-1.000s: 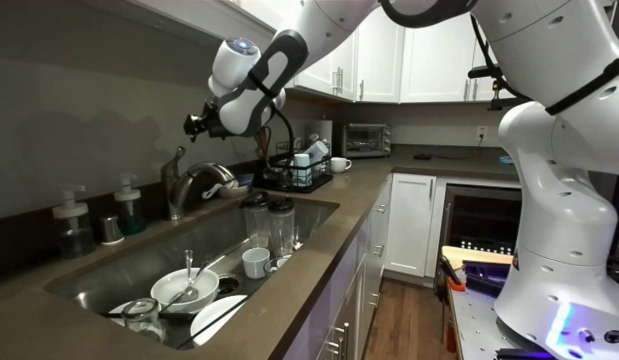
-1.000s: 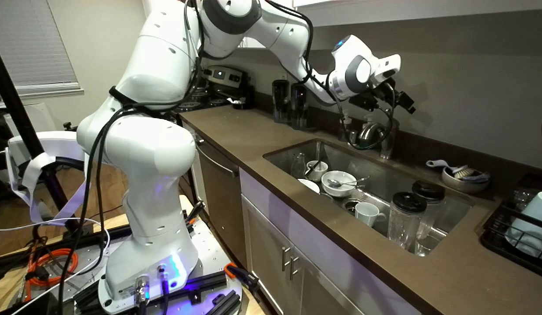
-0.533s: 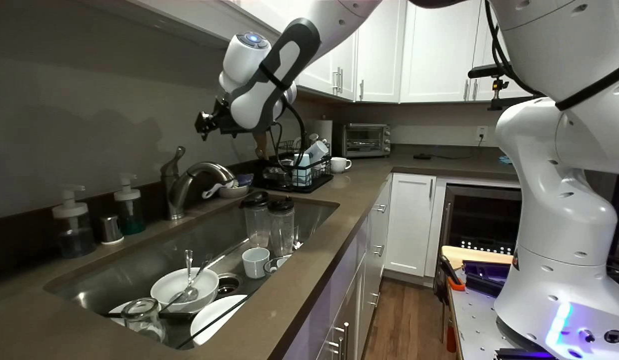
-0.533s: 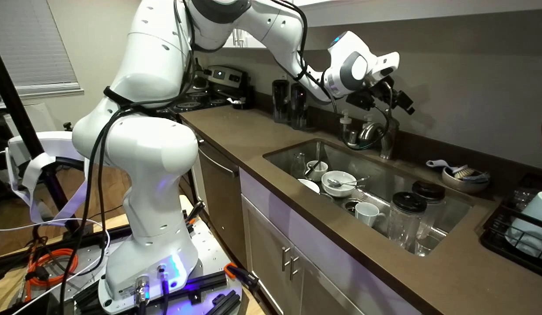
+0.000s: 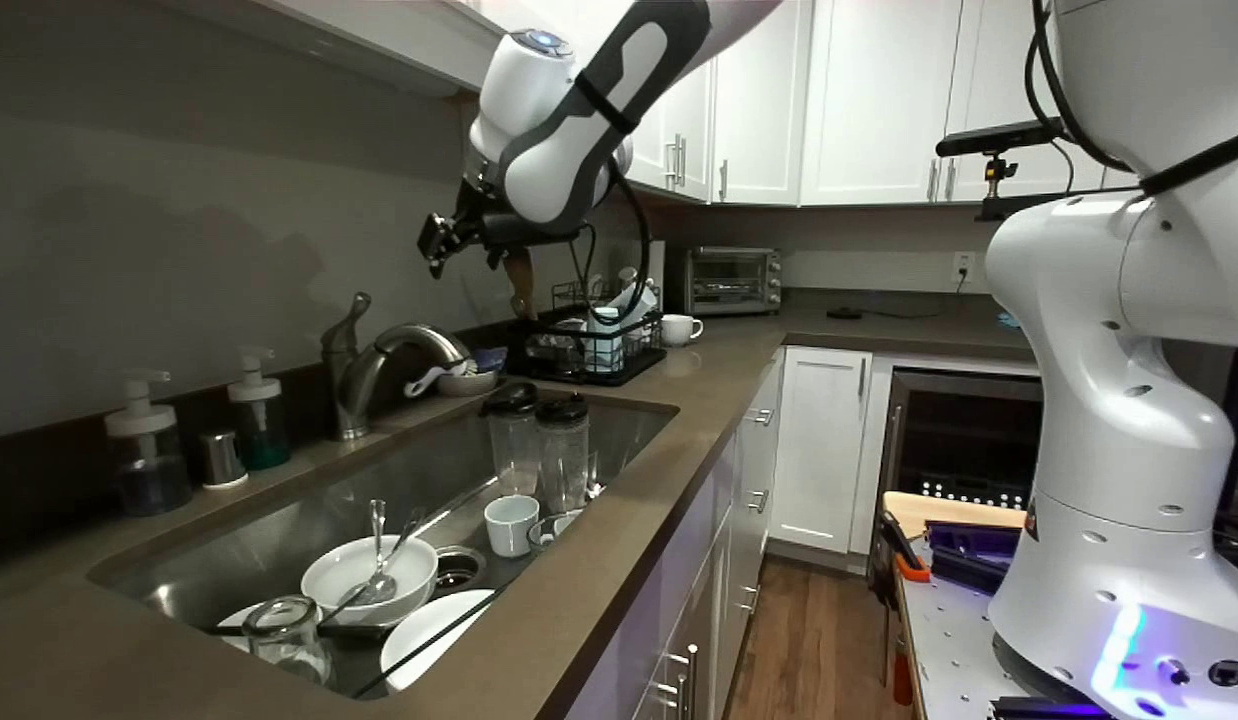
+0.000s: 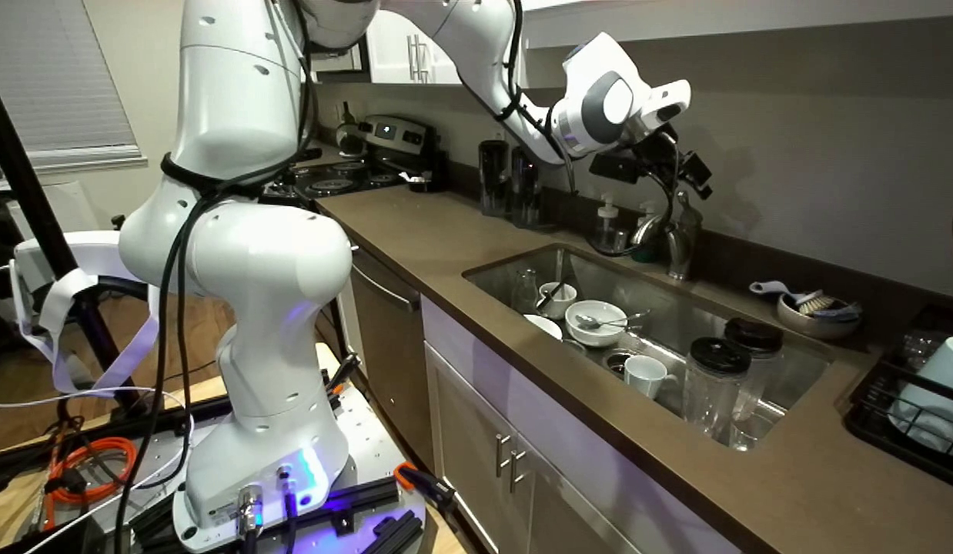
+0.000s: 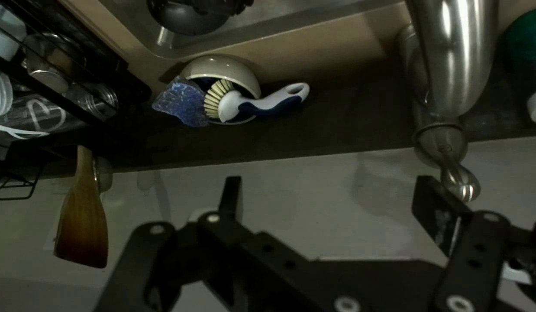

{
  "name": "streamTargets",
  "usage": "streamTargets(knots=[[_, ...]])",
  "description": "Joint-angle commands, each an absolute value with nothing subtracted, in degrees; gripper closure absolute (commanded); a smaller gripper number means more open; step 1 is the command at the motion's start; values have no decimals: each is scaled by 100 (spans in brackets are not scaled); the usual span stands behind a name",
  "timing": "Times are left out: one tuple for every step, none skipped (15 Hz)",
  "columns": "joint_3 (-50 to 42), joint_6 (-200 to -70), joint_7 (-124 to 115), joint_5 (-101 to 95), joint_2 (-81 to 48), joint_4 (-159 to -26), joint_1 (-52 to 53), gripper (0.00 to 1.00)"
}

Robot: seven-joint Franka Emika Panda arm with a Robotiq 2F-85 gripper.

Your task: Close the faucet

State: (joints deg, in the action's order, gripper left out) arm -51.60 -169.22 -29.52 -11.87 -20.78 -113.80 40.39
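Note:
The faucet (image 5: 359, 385) is silver-grey metal with a curved spout and a lever handle (image 5: 347, 325) pointing up. It stands behind the sink in both exterior views (image 6: 681, 250), partly behind a cable in one. In the wrist view its spout (image 7: 456, 56) is at upper right, and the lever tip (image 7: 460, 182) shows beside the right finger. My gripper (image 5: 436, 248) is above the faucet, apart from it, on the dish-rack side of the handle. It also shows near the wall (image 6: 700, 178). In the wrist view the gripper (image 7: 330, 201) is wide open, with nothing between its fingers.
The sink (image 5: 209, 550) holds bowls, mugs and two lidded bottles (image 5: 537, 450). Soap bottles (image 5: 257, 410) stand beside the faucet. A bowl with a brush (image 7: 233, 104) and a dish rack (image 5: 619, 375) stand on the other side. A wooden spatula (image 7: 84, 221) is by the wall.
My gripper has moved away from the faucet handle and back from the wall, toward the dish-rack side, staying at nearly the same height. The faucet and the dishes look unchanged.

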Motion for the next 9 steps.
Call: streamTargets(knots=[[-5266,-16174,-2191,-1745,-1039,-11850,4336,0],[-5237,-15887,-2003,-1844,-813,-11867,4368,0],[-5209,-15649,-1840,-1916,-627,-11880,4391,0],[-5164,-15384,-1659,-1941,-416,-11875,4418,0],[-5172,-15151,-1570,-2000,-287,-11833,4466,0],[-5166,-14915,-1506,-2047,-146,-11785,4507,0],[-5152,-14724,-1454,-2102,-11,-11760,4539,0],[-4087,-14469,-1533,-2308,231,-11730,3568,0],[-3822,-14306,-1444,-2261,320,-11738,3358,0]])
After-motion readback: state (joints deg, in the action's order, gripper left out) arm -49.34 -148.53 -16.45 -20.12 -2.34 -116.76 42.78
